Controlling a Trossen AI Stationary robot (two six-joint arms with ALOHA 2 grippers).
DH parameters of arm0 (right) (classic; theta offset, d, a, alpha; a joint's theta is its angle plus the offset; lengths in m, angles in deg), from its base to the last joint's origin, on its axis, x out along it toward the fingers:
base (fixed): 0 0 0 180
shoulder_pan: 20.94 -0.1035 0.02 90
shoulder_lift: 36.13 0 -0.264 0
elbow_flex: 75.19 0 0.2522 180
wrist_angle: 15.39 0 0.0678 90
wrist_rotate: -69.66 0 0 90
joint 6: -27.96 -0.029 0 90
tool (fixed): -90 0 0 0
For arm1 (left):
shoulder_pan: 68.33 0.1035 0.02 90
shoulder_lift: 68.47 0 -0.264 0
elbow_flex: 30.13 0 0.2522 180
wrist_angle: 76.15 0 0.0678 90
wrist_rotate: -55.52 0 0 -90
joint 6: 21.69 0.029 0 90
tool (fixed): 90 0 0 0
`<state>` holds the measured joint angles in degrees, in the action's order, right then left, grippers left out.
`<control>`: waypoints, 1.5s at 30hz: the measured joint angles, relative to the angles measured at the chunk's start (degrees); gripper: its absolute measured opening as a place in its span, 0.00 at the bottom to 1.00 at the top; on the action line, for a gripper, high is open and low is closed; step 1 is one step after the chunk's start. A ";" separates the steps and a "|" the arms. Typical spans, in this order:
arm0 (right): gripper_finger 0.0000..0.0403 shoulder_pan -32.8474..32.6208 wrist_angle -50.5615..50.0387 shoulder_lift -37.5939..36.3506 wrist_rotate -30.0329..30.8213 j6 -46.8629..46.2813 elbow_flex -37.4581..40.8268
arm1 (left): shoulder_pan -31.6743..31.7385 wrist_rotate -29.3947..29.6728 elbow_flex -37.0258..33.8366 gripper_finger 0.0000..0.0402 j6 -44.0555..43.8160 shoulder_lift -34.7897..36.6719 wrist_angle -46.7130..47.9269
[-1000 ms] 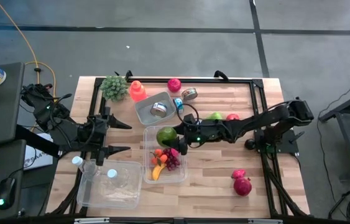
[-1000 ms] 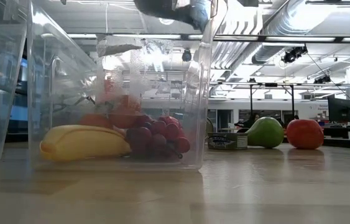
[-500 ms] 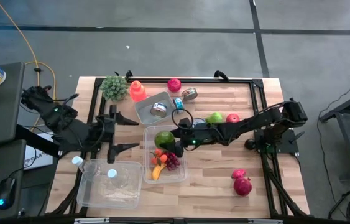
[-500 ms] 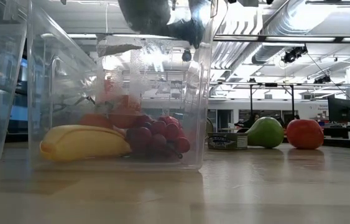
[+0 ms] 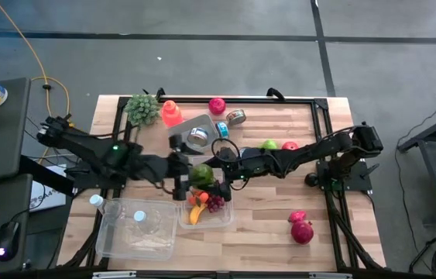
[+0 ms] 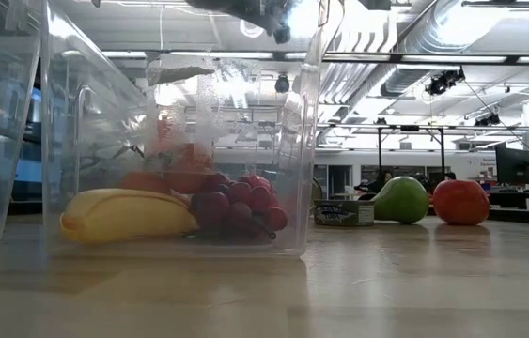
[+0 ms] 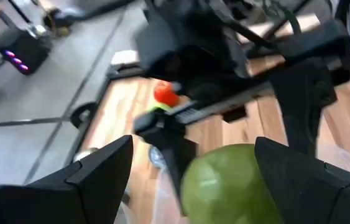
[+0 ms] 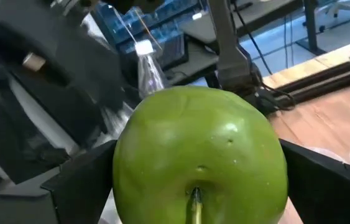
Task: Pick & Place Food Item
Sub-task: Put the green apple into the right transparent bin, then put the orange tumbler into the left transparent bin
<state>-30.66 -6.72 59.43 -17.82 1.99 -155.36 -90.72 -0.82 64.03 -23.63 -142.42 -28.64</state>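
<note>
While the right tool [image 5: 216, 177] grips the apple [image 5: 201, 173] over the bin [image 5: 219, 217], the left tool [image 5: 180, 177] has swung in, jaws open, ready for a handover.

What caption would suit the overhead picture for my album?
Two robot arms meet over a clear box of fruit, the right end effector holding a green apple.

No legible text, label, brand, number or sign appeared in any view. The can [image 6: 344, 213] on the table in the low view bore a label, but its print could not be read.
</note>
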 joint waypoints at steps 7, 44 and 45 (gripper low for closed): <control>0.99 -0.47 -1.37 -0.31 0.45 4.28 -0.17 | 0.70 -5.55 -0.02 0.82 -5.44 -1.93 1.88; 0.99 -8.01 -2.63 -4.31 17.51 15.16 -0.32 | 5.22 -19.42 0.16 0.82 -11.55 12.89 10.56; 0.99 -8.11 -2.69 -4.31 17.51 14.94 -0.32 | 6.12 -18.17 0.17 0.82 -10.47 14.90 11.09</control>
<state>-38.77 -9.41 55.13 -0.31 16.93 -155.69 -84.60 -18.99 64.21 -34.10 -127.52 -17.55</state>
